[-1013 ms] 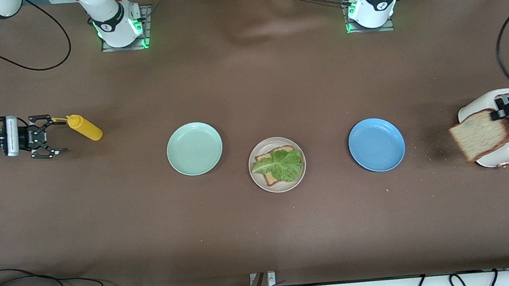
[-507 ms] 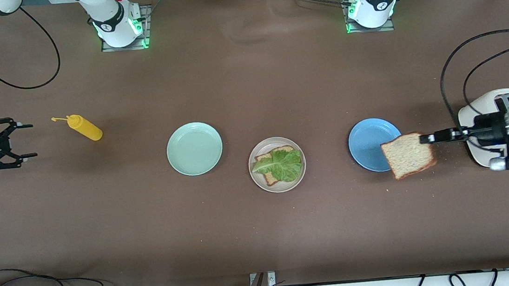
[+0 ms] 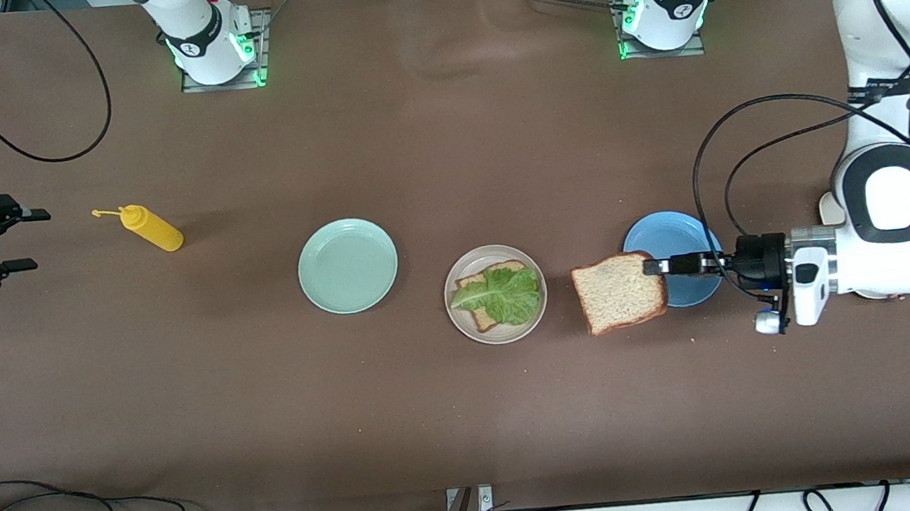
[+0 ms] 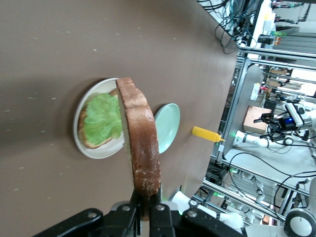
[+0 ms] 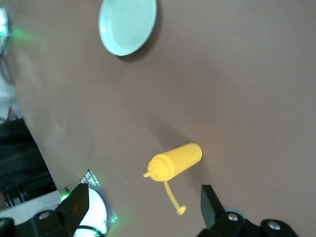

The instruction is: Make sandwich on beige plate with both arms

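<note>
My left gripper [image 3: 658,266] is clamped on the crust edge of the top bread slice [image 3: 619,292], just beside the beige plate [image 3: 499,333] where bread and lettuce [image 3: 500,294] wait. Such a thin pinch could let it sag or land skewed. My right gripper [image 3: 13,241] waits spread, well apart. No readable labels.

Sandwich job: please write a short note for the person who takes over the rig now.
Left gripper: shut on the top bread slice, in the air between the blue plate and the beige plate.
Right gripper: open, empty, waiting at its end of the table near the mustard bottle.
Done: bottom slice and lettuce on the beige plate.
Left: lay the top slice on the lettuce.
</note>
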{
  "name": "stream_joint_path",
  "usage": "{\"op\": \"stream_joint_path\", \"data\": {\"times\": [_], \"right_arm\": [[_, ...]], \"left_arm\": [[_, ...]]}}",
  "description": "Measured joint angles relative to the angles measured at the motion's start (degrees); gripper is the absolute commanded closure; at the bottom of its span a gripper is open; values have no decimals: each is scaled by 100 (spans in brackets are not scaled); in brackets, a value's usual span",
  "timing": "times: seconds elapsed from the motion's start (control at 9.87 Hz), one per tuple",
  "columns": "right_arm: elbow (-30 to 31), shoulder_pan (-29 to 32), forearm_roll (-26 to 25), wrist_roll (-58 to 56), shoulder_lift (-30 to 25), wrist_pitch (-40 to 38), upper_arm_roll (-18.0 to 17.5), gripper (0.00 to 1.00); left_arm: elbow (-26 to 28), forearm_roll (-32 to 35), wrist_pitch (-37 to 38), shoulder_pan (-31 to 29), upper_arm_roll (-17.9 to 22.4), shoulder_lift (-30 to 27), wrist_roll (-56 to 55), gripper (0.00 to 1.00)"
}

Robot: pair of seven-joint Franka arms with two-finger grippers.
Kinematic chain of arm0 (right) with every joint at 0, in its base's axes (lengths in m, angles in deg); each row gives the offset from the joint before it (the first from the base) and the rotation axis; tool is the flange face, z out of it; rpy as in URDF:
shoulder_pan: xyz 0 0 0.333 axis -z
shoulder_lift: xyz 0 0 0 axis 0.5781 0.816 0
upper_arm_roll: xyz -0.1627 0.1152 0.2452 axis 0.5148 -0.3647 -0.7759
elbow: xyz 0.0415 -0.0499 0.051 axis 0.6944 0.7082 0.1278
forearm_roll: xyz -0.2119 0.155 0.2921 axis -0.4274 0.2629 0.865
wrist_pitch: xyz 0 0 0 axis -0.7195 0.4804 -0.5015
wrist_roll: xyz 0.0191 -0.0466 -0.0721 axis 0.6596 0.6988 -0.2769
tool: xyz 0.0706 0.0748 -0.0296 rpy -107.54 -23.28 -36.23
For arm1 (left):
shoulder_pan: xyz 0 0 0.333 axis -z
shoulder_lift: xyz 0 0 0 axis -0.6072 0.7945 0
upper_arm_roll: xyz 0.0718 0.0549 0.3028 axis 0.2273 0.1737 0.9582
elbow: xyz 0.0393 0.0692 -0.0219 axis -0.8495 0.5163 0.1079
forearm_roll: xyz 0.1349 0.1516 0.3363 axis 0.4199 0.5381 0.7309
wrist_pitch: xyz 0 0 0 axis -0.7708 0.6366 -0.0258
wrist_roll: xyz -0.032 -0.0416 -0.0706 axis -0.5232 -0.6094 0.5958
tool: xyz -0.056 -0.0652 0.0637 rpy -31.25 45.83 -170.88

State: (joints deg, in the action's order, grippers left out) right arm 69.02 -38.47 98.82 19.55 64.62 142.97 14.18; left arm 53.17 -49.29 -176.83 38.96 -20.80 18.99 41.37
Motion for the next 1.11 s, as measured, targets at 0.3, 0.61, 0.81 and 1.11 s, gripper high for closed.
{"op": "stream_joint_path", "data": {"times": [0.3,0.61,0.81,1.11], "right_arm": [[-2,-325,-1008,2026,-558,-3,-28,0],[60,-678,-1228,3403,-866,-3,-48,0],[63,-1069,-1365,4282,-980,37,-66,0],[117,-1466,-1613,5014,-1161,95,-79,0]], "left_arm": [[-14,-433,-513,602,-6,37,0,100],[21,-571,-1196,1128,-6,155,-3,100],[193,-662,-1605,1374,-4,253,136,100],[461,-822,-1940,1540,-4,330,352,100]]}}
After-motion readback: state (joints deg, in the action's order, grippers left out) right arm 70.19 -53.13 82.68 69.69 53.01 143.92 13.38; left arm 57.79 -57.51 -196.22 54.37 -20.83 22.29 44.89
